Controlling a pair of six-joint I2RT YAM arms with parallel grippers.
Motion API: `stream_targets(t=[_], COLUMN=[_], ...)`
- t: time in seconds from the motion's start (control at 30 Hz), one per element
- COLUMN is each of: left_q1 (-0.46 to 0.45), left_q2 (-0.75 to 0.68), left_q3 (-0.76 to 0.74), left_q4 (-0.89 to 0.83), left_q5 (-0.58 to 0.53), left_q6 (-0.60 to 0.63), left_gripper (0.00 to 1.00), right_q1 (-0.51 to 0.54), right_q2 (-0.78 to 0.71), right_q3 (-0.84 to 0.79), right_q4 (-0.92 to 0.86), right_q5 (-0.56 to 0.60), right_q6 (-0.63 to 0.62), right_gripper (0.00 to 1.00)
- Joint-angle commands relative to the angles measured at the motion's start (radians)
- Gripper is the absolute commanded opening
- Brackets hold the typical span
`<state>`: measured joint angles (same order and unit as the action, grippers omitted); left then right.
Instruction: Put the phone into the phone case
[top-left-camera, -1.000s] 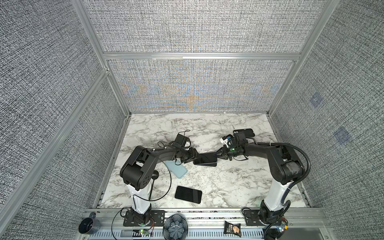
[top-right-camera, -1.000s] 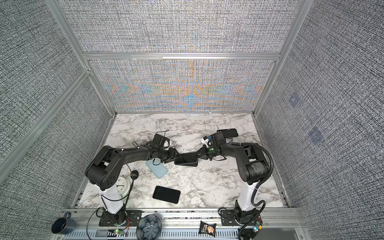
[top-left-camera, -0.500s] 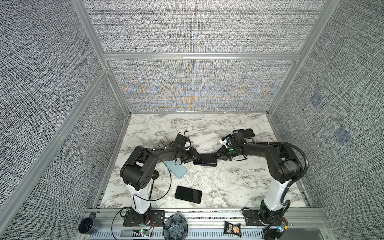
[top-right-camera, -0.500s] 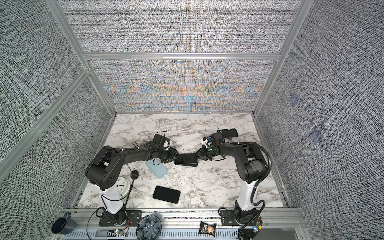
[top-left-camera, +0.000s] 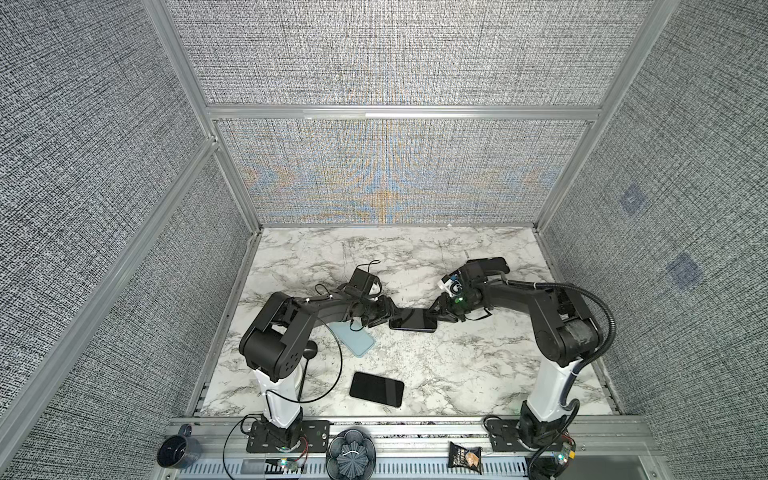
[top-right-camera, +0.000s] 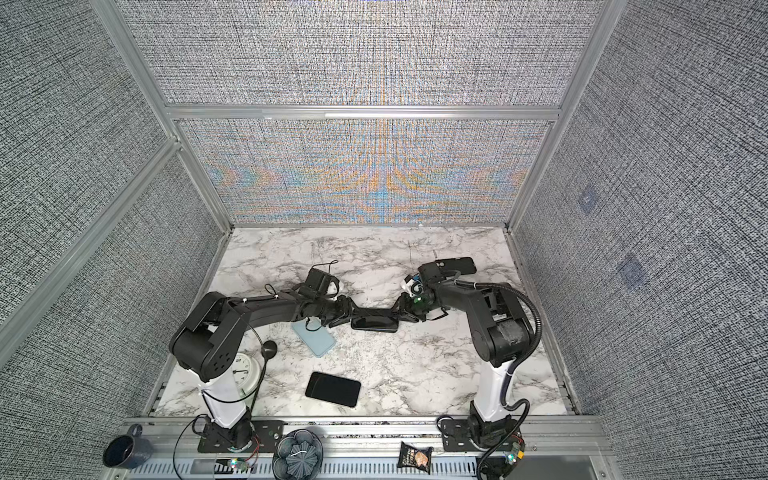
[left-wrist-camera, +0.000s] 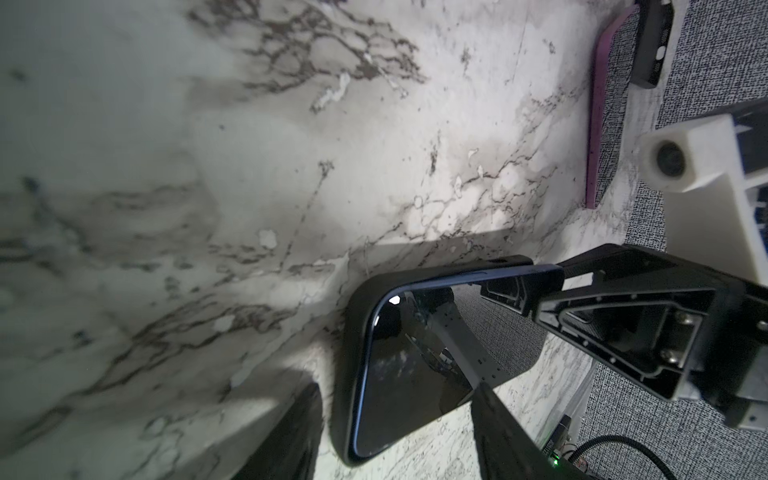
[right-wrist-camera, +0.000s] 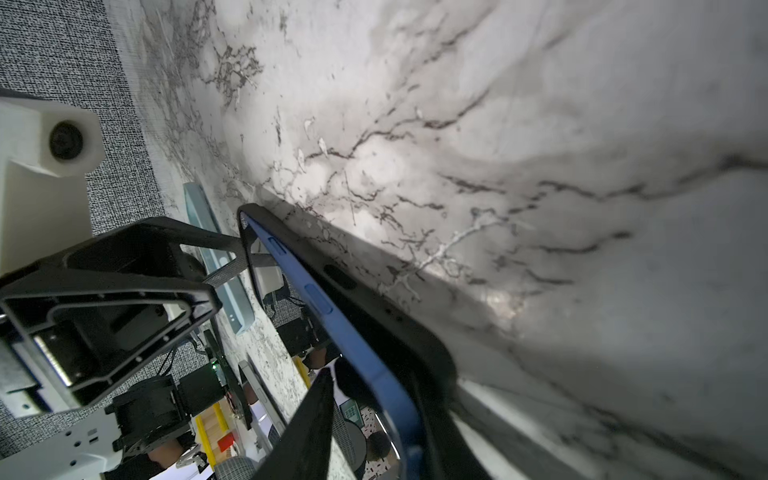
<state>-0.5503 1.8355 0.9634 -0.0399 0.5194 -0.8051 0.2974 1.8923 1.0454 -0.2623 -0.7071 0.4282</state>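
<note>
The phone (left-wrist-camera: 415, 374) sits face up in the black case (left-wrist-camera: 353, 328), mid-table between the two arms, and the right gripper (top-left-camera: 437, 319) is letting go! Its fingers, pressed together a second ago, have eased apart to a narrow gap. In the left wrist view one tip hangs over the far end of the screen and the other runs behind it. The left gripper (top-left-camera: 388, 322) hasn't budged: fingers fairly wide, straddling the near short end, a sliver of marble showing beside one, so whether they truly pinch the case I cannot tell. My read is that a squeeze has just ended and the job isn't done. In the right wrist view the blue side with its buttons rides proud of the case wall along that long edge, while the corner nearest the left arm looks tucked under the lip. Another press along that edge seems due.

Out from there, a pale blue case (top-left-camera: 353, 338) lies flat just beside, partly under the left arm. A second dark phone (top-left-camera: 376, 388) lies nearer the front, well apart, and a dark case (top-right-camera: 455, 266) waits at the back by the right wrist. White marbled table (top-left-camera: 415, 257), grey woven walls (top-left-camera: 395, 54) on three sides, a clock (top-right-camera: 243, 370) by the left base, a mug (top-left-camera: 178, 453) and a snack packet (top-left-camera: 465, 457) on the front rail
</note>
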Motion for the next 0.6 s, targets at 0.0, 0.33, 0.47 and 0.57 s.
stream_targets(t=[0.0,0.33,0.47,0.57], left_q1=[0.0,0.0,-0.005,-0.011], left_q2=[-0.01,-0.018,-0.016,-0.012], left_q3=[-0.002,0.021,0.018,0.02], left_q4=[-0.021,-0.084,-0.089,-0.099], left_q5=[-0.008,-0.029,-0.03,-0.031], left_q6=[0.007,0.054,0.061,0.075], left_gripper=[0.6,0.6,0.6,0.6], right_q1=[0.003,0.025,0.039,0.047], right_q2=[-0.012,-0.06,-0.07,-0.081], right_q3=[0.009,0.024,0.03,0.035], right_q4=[-0.05,-0.115,-0.13,-0.141], right_q5=[0.049,0.128,0.149,0.169], right_q6=[-0.026,-0.058,-0.064,-0.071], right_gripper=[0.36,0.4,0.44,0.46])
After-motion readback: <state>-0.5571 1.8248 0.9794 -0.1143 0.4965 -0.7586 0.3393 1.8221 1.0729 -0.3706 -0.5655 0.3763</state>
